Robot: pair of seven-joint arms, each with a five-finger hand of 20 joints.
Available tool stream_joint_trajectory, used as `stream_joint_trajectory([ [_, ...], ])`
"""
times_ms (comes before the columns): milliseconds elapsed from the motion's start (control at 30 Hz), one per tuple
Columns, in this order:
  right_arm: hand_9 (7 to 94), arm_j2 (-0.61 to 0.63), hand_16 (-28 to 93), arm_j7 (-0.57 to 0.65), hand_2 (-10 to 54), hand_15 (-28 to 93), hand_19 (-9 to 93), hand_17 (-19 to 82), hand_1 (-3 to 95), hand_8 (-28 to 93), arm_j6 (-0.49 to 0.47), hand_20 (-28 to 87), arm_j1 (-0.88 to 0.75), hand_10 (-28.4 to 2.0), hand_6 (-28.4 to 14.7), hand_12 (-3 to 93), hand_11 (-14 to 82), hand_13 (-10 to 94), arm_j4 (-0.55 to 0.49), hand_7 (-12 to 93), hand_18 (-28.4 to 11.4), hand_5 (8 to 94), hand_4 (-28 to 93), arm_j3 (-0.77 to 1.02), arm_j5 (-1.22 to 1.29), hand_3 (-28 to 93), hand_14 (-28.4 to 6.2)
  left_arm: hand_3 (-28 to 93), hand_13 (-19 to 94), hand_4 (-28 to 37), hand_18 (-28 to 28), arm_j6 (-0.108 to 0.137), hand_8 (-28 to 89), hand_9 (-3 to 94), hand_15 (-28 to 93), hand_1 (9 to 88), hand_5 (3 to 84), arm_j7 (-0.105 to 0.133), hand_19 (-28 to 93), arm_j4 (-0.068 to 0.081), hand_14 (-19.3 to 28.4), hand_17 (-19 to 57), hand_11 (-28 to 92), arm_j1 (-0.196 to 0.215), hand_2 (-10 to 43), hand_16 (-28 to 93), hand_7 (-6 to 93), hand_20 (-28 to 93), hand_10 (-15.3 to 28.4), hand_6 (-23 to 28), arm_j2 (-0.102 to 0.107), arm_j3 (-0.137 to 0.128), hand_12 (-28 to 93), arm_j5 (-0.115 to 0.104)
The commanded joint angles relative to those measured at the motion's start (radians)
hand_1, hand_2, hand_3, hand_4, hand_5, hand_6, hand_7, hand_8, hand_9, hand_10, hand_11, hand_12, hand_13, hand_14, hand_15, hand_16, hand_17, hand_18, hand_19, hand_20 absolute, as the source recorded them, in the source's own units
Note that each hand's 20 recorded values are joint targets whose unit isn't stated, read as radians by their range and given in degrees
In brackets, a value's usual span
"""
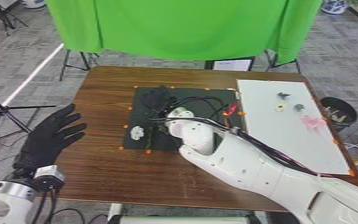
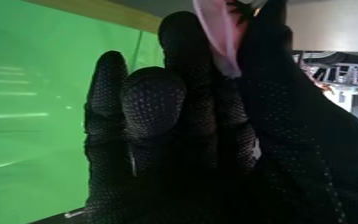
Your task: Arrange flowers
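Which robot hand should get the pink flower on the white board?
Likely the right hand: its arm comes in on that side, though a pink strip touches it. The left hand is at the left edge of the brown wooden table.

— What to note on the white board (image 1: pixel 269 150)?
— A pink flower (image 1: pixel 314 122), spread open near the right edge; farther up, a small pale-yellow flower (image 1: pixel 280 107) between two little grey pieces (image 1: pixel 283 95), too small to make out.
— And on the black mat (image 1: pixel 138 112)?
— See a white flower (image 1: pixel 137 132), ruffled, lying near the left edge.
— In the right robot hand (image 1: pixel 159 96)?
— A thin pink petal (image 2: pixel 221 35), tapering between fingers and thumb.
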Motion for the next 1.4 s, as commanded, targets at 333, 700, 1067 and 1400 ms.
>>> stream_joint_trajectory([
  [333,75.0,-0.002,30,0.026,-9.5,73,65,23,34.0,-2,-0.007,38,-0.004,-7.9,3.2,29.5,36.7,67,0.017,46,-16.8,64.4,-28,0.008,-0.022,80,-5.5,72,18,-28.3,21.4,0.002,-11,22.7,40,24.3,26.7,0.001,43,0.006,16.0,-9.8,22,-0.001,-3.0,-1,20.0,12,11.9,4.0,0.002,0.003,17,-0.001],
  [700,72.2,0.007,30,0.017,-9.5,74,65,21,20.8,-19,-0.045,39,-0.016,-8.7,3.7,27.5,37.7,65,-0.015,41,-17.9,64.1,-28,0.050,0.011,82,-6.9,72,18,-28.3,21.4,0.000,-11,22.7,41,24.2,26.7,0.000,43,0.005,16.0,-9.8,22,0.004,-3.0,-1,20.0,12,11.9,4.0,-0.002,-0.001,17,0.002],
  [1067,66.0,0.062,30,0.124,-9.5,74,64,19,14.5,-18,-0.181,39,-0.086,-9.9,1.1,27.5,37.1,61,-0.187,38,-19.7,58.8,-28,0.225,0.229,77,-8.6,72,18,-28.3,21.4,-0.004,-11,22.8,40,24.3,26.7,-0.011,43,0.004,16.2,-9.9,22,0.011,-3.0,-1,20.1,12,11.9,4.0,-0.015,-0.006,17,0.001],
  [1400,51.3,0.394,25,0.197,-9.5,70,63,16,13.6,-17,-0.195,38,-0.181,-11.4,-1.2,25.5,34.6,50,-0.364,36,-20.9,46.2,-28,0.443,0.367,85,-10.6,72,18,-28.3,21.4,-0.005,-11,22.8,40,24.4,26.7,-0.017,43,-0.005,16.1,-9.9,22,0.044,-2.9,-1,20.1,12,11.9,3.9,-0.029,-0.030,17,0.000],
])
